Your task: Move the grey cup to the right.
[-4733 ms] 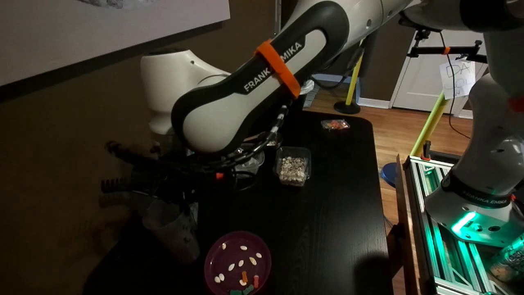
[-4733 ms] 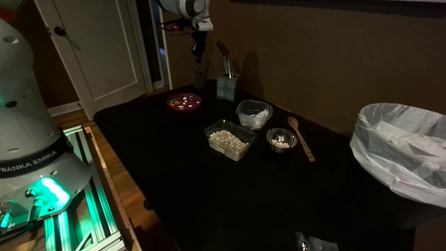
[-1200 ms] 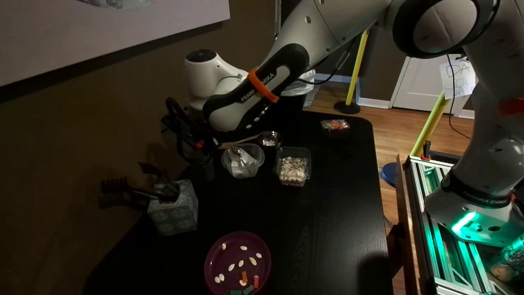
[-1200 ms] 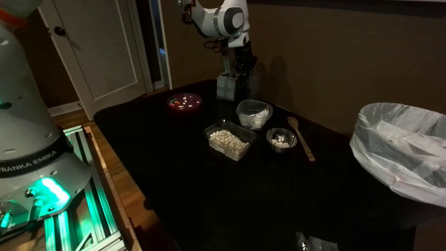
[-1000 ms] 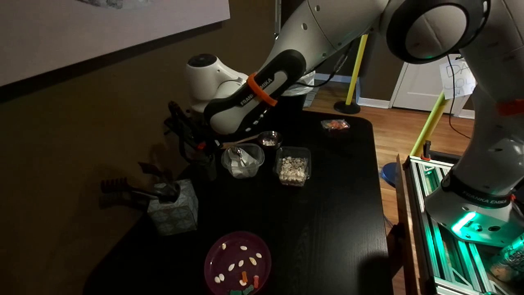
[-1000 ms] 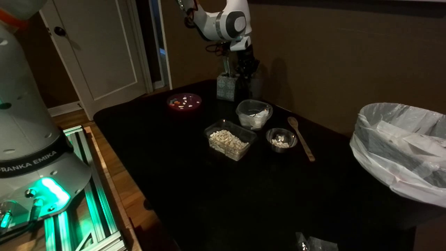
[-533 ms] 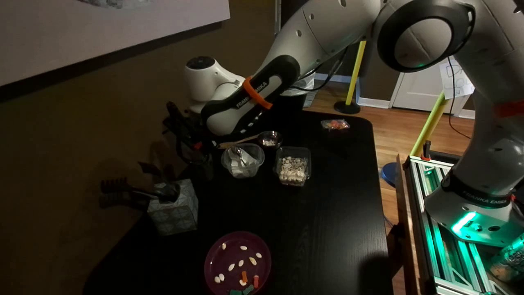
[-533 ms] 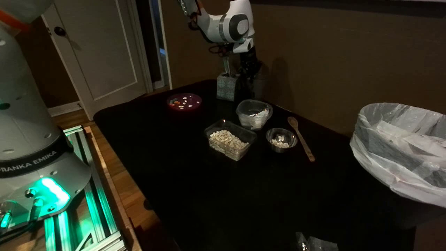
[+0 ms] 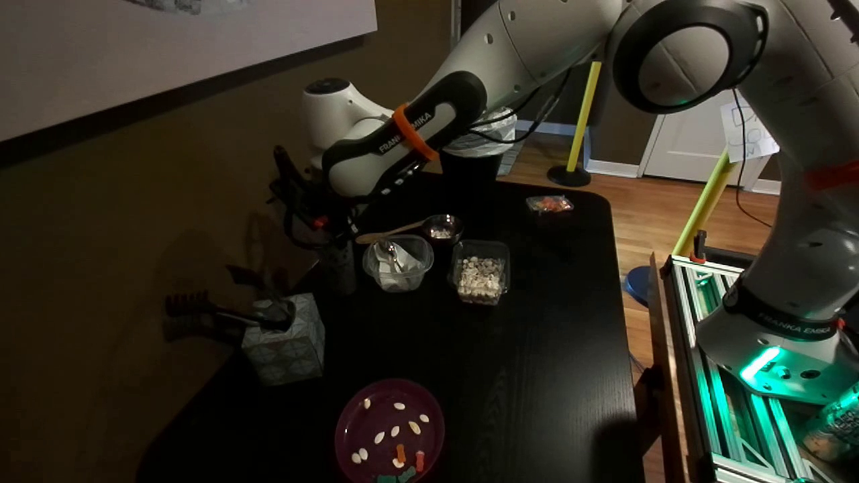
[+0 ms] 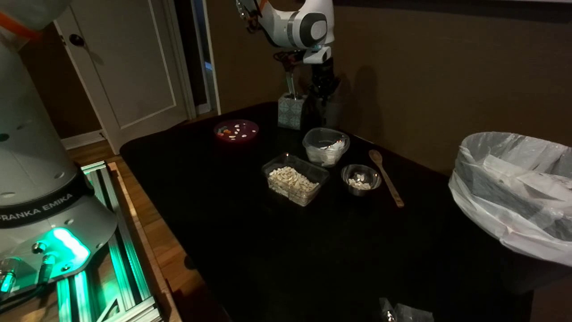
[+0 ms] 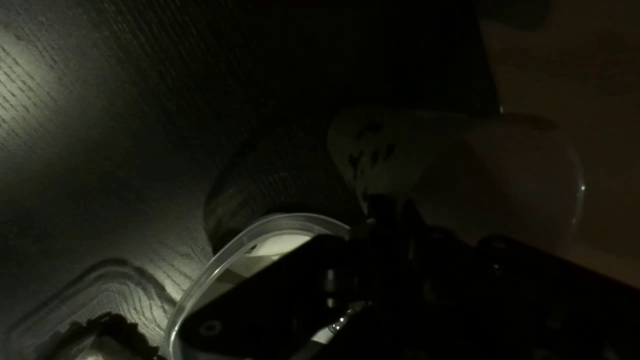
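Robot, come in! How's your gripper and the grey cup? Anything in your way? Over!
Gripper shut on the grey cup. Can't tell whether it touches the table. Clear tub close beside it, possibly in the way.

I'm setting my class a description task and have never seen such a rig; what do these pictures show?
This is a robot arm. Two pictures come from cameras standing outside it; the darkest, close-up one comes from a camera on its wrist, looking past the fingers. On the dark table are a purple plate, a patterned holder with utensils sticking out, a clear tub, a tray of pale pieces, a small bowl and a wooden spoon. The fingers seem closed on the wall of the grey cup; I cannot tell whether its base touches the table.
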